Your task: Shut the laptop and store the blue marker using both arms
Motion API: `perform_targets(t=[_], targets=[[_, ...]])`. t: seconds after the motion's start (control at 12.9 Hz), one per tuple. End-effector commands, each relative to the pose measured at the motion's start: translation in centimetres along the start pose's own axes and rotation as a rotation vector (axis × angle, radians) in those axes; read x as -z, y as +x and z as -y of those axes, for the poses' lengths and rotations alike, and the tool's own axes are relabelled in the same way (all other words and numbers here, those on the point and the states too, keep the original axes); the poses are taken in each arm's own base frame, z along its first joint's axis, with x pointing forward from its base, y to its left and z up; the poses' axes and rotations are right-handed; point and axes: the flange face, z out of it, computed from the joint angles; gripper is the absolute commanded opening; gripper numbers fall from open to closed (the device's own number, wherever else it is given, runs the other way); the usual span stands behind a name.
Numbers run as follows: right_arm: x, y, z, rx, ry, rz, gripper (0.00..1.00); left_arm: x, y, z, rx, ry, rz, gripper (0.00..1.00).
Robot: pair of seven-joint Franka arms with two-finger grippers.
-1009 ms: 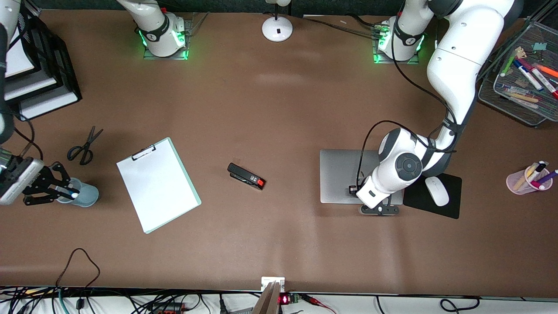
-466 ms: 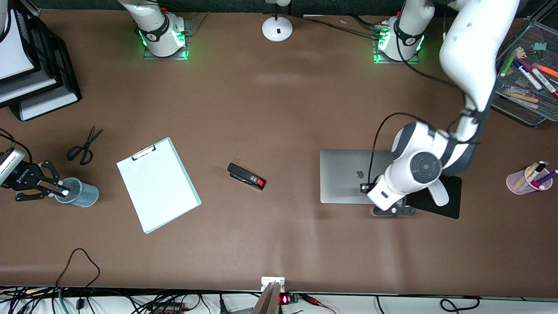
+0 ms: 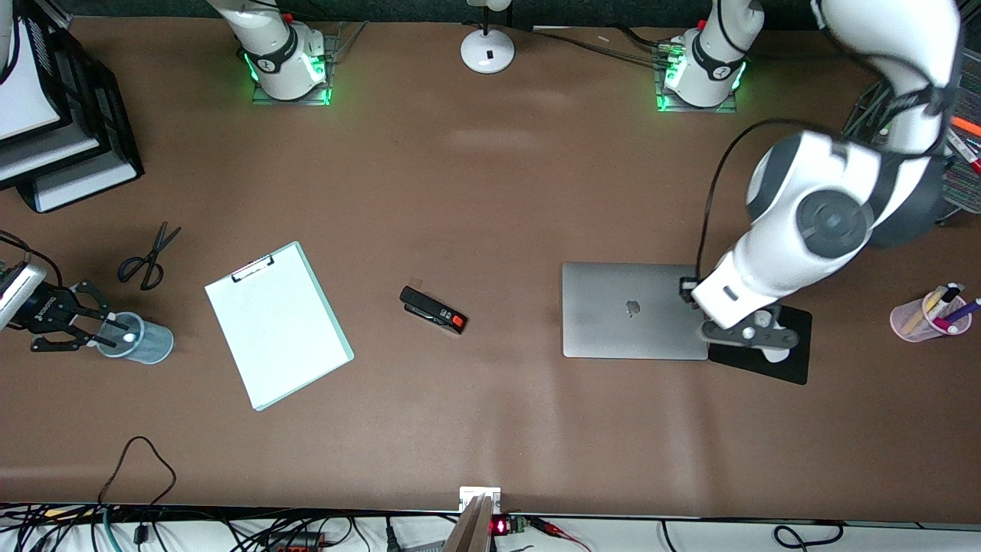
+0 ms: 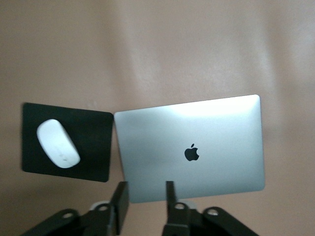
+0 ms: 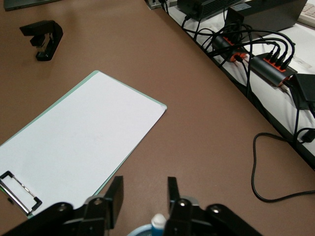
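The laptop (image 3: 632,309) lies closed on the table, silver lid up with the dark apple logo; it also shows in the left wrist view (image 4: 189,147). My left gripper (image 3: 747,335) is open and empty in the air over the laptop's edge and the mouse pad; its fingers (image 4: 120,199) hold nothing. The blue marker (image 3: 127,336) stands in a light-blue cup (image 3: 149,345) at the right arm's end of the table, whitish end up (image 5: 158,222). My right gripper (image 3: 103,328) is open just beside and above the cup, clear of the marker; in its own view the right gripper (image 5: 145,194) is open.
A black mouse pad (image 3: 766,360) with a white mouse (image 4: 58,143) lies beside the laptop. A clipboard (image 3: 276,322), black stapler (image 3: 433,309) and scissors (image 3: 149,257) lie mid-table. A pink pen cup (image 3: 931,314), a lamp base (image 3: 487,50) and stacked trays (image 3: 54,115) stand around. Cables (image 5: 275,162) run along the front edge.
The left arm rose off the closed lid and swung toward its own end of the table. The right gripper let go of the marker in the cup and sank a little.
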Motion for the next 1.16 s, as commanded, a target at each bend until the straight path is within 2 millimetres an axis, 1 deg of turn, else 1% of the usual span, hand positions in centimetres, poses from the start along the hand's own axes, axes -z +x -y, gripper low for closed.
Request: perform_targets(t=[0.0, 0.16, 0.23, 0.39, 0.47, 0.54, 0.62, 0.7, 0.78, 0.85, 0.93, 1.01, 1.09], targets=[[1.0, 2.6, -0.2, -0.075, -0.002, -0.012, 1.00, 4.0, -2.8, 0.7, -0.035, 0.047, 0.025, 1.00], [1.6, 5.4, 0.4, -0.160, 0.007, 0.072, 1.00, 6.0, -4.3, 0.8, -0.034, 0.066, 0.053, 1.00], [2.1, 7.6, 0.8, -0.205, 0.004, 0.122, 1.00, 7.0, -4.8, 1.0, -0.029, 0.070, 0.053, 1.00], [2.6, 12.6, 2.2, -0.307, -0.021, 0.245, 1.00, 10.1, -5.8, 2.8, -0.030, 0.032, 0.026, 1.00], [2.9, 14.9, 2.9, -0.335, -0.042, 0.290, 1.00, 11.3, -6.5, 4.2, -0.037, -0.001, 0.015, 1.00], [2.9, 17.3, 3.8, -0.392, -0.062, 0.324, 1.00, 11.5, -6.7, 7.3, -0.019, -0.016, 0.023, 1.00], [2.7, 18.9, 4.6, -0.439, -0.083, 0.371, 1.00, 11.7, -7.2, 9.0, 0.002, -0.048, 0.022, 1.00], [2.8, 20.8, 5.9, -0.498, -0.093, 0.425, 1.00, 11.8, -8.2, 9.7, 0.028, -0.077, 0.024, 1.00], [2.9, 22.2, 7.0, -0.571, -0.103, 0.468, 1.00, 11.8, -9.4, 10.2, 0.049, -0.080, 0.029, 1.00], [2.9, 23.7, 8.3, -0.634, -0.119, 0.520, 1.00, 12.1, -10.2, 11.3, 0.070, -0.070, -0.002, 1.00], [3.0, 25.3, 9.7, -0.693, -0.133, 0.563, 1.00, 12.1, -10.8, 11.4, 0.050, -0.057, -0.038, 1.00], [2.8, 26.4, 10.9, -0.761, -0.144, 0.594, 1.00, 12.5, -11.8, 11.4, 0.024, -0.046, -0.056, 1.00], [2.8, 27.2, 12.0, -0.817, -0.157, 0.628, 1.00, 12.1, -12.2, 11.4, 0.027, -0.046, -0.050, 1.00]])
